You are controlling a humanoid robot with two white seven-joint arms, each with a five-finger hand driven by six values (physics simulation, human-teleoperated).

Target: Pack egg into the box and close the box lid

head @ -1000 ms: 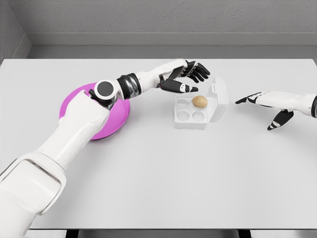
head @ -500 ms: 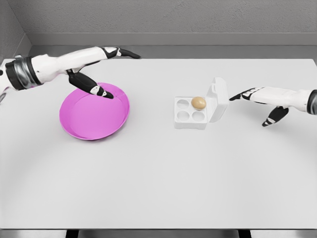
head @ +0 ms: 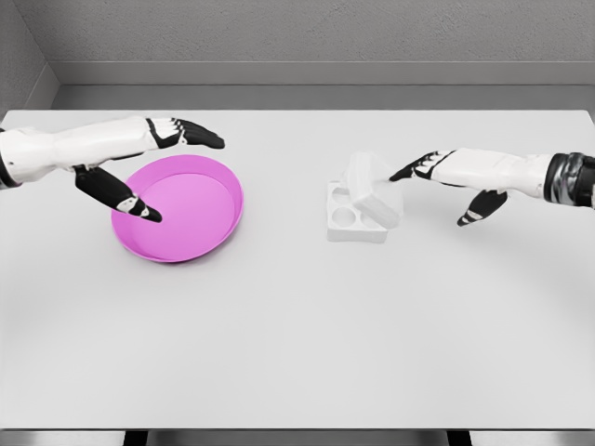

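A small white egg box (head: 358,216) sits on the white table (head: 297,334), a little right of the table's middle. Its lid (head: 374,193) is tipped forward over the tray, slanted and only partly down, so that it covers the far and right cells while one round cell at the box's near left corner still shows bare. The egg cannot be seen; the tilted lid hides the place where it would lie, so I cannot tell from here whether it is under there.

The right hand (head: 446,174) comes in from the right of the box, flat and stretched out, with its dark fingertips (head: 406,173) reaching just to the right edge of the lid (touching it or a hair short of it, hard to say at this angle). The fingers are straight and loosely spread, the thumb hangs down on the near side, and nothing is held.

Well to the left of the box lies a shallow magenta plate (head: 177,209). The left hand (head: 153,153) hovers over the plate's far left rim, well apart from the box, palm down. Its fingers are extended and point toward the box, the thumb juts down over the plate's left side, and the hand is wide and holds nothing.
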